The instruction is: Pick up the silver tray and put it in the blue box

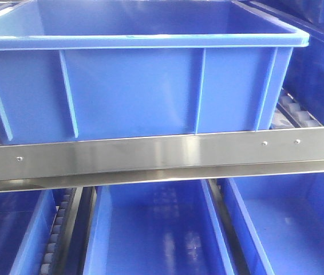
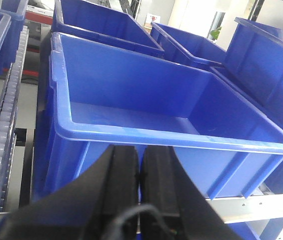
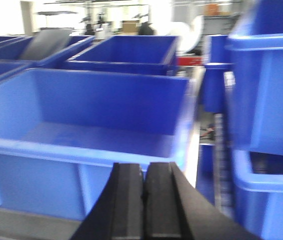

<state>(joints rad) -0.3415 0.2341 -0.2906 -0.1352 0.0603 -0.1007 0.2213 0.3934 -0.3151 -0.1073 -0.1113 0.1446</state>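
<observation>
In the front-facing view the blue box (image 1: 139, 86) fills the upper half, sitting on a rack behind a brushed steel rail (image 1: 162, 152) that runs across the frame. Its ribbed near wall faces the camera, and the part of its inside that shows above the lipped rim holds nothing. Below the rail, lower blue crates (image 1: 156, 229) stand side by side. No claw and no silver tray appear here.

In the left wrist view the left claw (image 2: 140, 170) sits at the bottom edge, its two black fingers (image 2: 124, 175) pressed together with only a thin seam between them and nothing held. Just beyond it stands the blue box (image 2: 146, 100), its floor bare. White conveyor rollers (image 2: 1, 135) run along the left side, and neighbouring blue crates (image 2: 266, 65) flank the box behind and to the right.

In the right wrist view, which is blurred, the right claw (image 3: 144, 195) is likewise closed on nothing, fingers (image 3: 129, 200) meeting at the bottom centre. The blue box (image 3: 91, 115) lies just ahead, with a tall stacked crate (image 3: 266, 80) to the right. The silver tray cannot be made out in any view.
</observation>
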